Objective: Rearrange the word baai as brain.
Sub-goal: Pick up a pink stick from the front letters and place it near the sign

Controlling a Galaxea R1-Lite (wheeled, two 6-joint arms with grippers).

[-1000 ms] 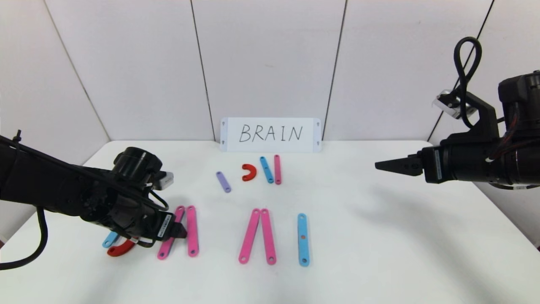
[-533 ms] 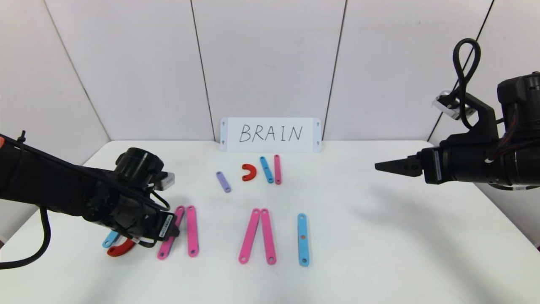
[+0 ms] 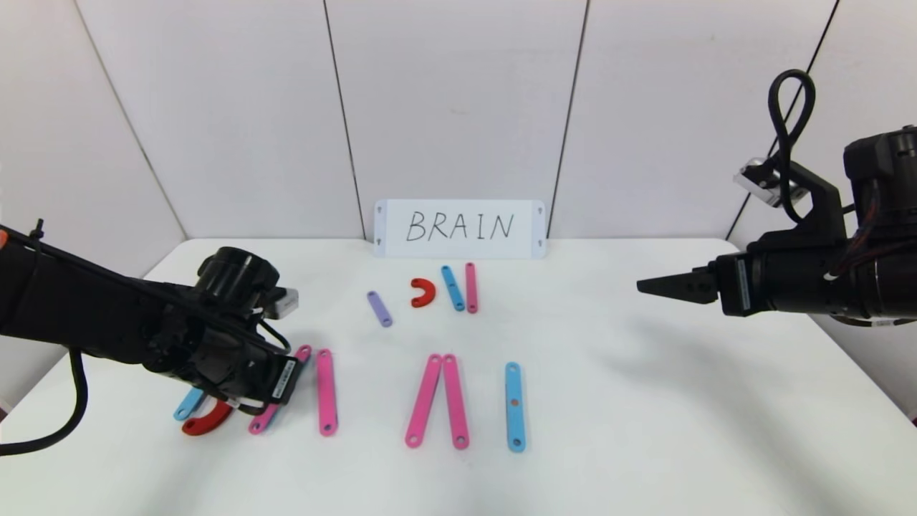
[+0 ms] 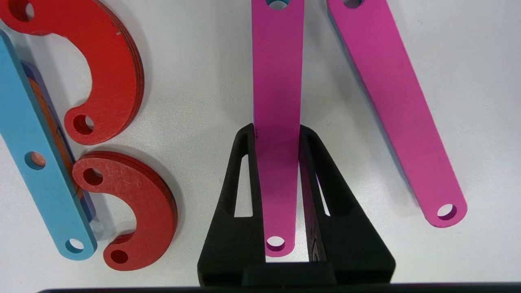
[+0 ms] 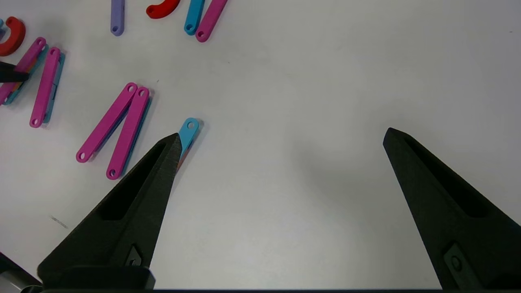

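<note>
The word is partly laid out across the table front in the head view. At the left, a blue strip (image 3: 186, 406) and red curves (image 3: 208, 421) form the B. My left gripper (image 3: 285, 383) is low over the table, shut on the slanted pink strip (image 3: 261, 424). In the left wrist view the jaws (image 4: 276, 131) clamp that strip (image 4: 278, 61) by its edges near the middle. A second pink strip (image 3: 326, 390) lies just right of it. A pink pair (image 3: 437, 408) forms an A and a blue strip (image 3: 514, 405) an I. My right gripper (image 3: 655, 284) hovers open and empty at the right.
Spare pieces lie at the back centre: a purple strip (image 3: 380, 308), a red curve (image 3: 423, 292), a blue strip (image 3: 452, 288) and a pink strip (image 3: 471, 287). The white BRAIN card (image 3: 458, 228) stands against the wall. The table edge (image 3: 860, 373) runs along the right.
My left gripper has closed on the slanted pink strip, swinging its near end away from the second pink strip. The right arm has barely moved.
</note>
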